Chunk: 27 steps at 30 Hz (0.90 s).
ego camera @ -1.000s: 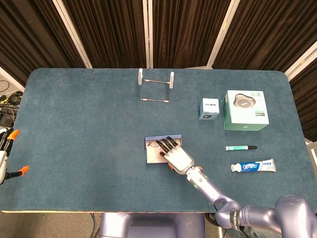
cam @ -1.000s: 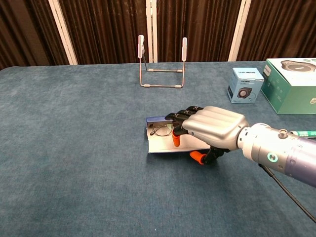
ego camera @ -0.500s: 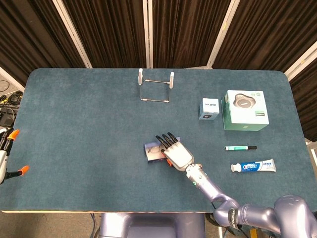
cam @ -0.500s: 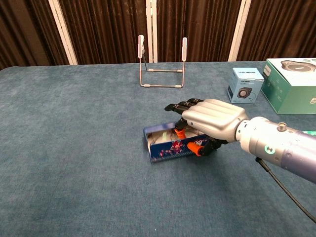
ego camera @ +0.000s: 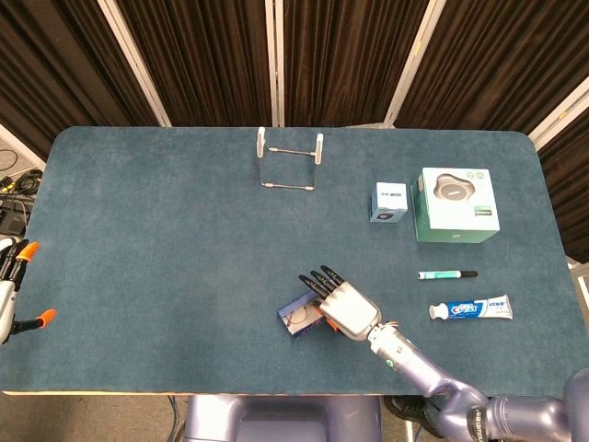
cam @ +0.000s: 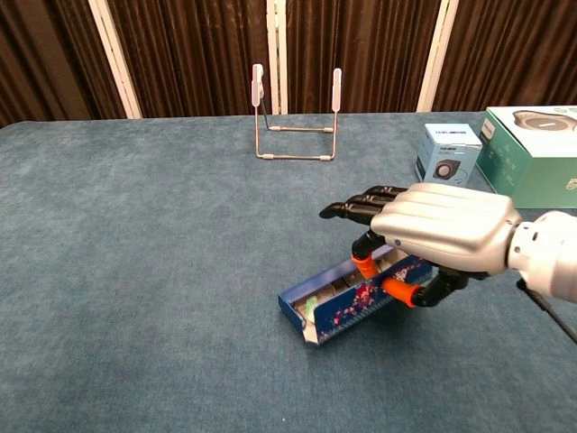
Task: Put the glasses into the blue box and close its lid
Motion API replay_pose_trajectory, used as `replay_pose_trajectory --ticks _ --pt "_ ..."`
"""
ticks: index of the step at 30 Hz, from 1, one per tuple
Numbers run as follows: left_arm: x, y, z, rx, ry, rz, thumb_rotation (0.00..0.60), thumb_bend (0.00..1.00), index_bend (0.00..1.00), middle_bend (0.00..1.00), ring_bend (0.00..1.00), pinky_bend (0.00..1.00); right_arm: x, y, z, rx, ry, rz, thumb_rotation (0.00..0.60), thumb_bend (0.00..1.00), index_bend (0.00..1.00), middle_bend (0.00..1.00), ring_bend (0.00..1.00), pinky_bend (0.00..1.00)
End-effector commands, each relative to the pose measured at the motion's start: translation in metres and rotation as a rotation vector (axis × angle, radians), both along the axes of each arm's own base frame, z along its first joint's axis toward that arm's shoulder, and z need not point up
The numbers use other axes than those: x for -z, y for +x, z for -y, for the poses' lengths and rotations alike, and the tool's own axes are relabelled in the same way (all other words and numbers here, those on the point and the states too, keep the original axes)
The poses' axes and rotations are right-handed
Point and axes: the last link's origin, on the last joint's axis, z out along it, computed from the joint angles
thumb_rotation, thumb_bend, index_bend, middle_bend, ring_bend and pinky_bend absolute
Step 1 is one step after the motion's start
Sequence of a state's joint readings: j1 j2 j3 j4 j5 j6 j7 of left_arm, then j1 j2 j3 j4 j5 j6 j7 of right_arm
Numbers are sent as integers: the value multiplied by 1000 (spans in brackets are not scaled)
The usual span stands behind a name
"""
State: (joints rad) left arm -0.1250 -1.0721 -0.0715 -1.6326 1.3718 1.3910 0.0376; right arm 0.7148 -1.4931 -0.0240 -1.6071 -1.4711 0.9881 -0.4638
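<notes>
The blue box (cam: 347, 302) lies open near the table's front edge, turned at a slant, its patterned side facing the chest view. In the head view the blue box (ego camera: 301, 319) shows thin wire glasses (ego camera: 296, 319) lying inside. My right hand (cam: 442, 236) grips the box's right end, thumb against the outer side and a finger inside, the other fingers stretched flat above it. The same right hand (ego camera: 345, 304) covers that end in the head view. My left hand (ego camera: 11, 281) shows only at the far left edge, off the table, fingers apart, holding nothing.
A wire stand (ego camera: 290, 161) is at the back centre. A small blue carton (ego camera: 389, 202) and a larger green carton (ego camera: 456, 204) stand at the right. A pen (ego camera: 447, 274) and a toothpaste tube (ego camera: 469, 308) lie right of the hand.
My right hand has pulled the blue box toward the front edge and a little to the right, turning it at a slant. The left hand has stayed in place.
</notes>
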Motion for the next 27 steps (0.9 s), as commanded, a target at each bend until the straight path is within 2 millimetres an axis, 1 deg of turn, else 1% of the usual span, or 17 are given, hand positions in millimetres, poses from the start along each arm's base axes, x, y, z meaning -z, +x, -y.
replay_pose_trajectory --ticks 1,9,13,21,27 --pt "0 0 0 -1 0 1 600 0 0 0 0 0 0 6 -5 -33 16 -40 600 462 685 0 0 0" --pt "0 -1 0 -6 -1 -1 600 0 0 0 0 0 15 16 2 -51 21 -88 600 463 680 0 0 0" --pt "0 -3 -1 -12 -2 -3 600 0 0 0 0 0 23 26 10 -62 7 -95 600 465 678 0 0 0" --pt "1 -4 -2 -18 -5 -7 600 0 0 0 0 0 31 34 19 -55 -7 -93 600 463 678 0 0 0" --pt "1 -4 -3 -20 -6 -8 600 0 0 0 0 0 36 41 22 -62 -15 -90 600 463 678 0 0 0"
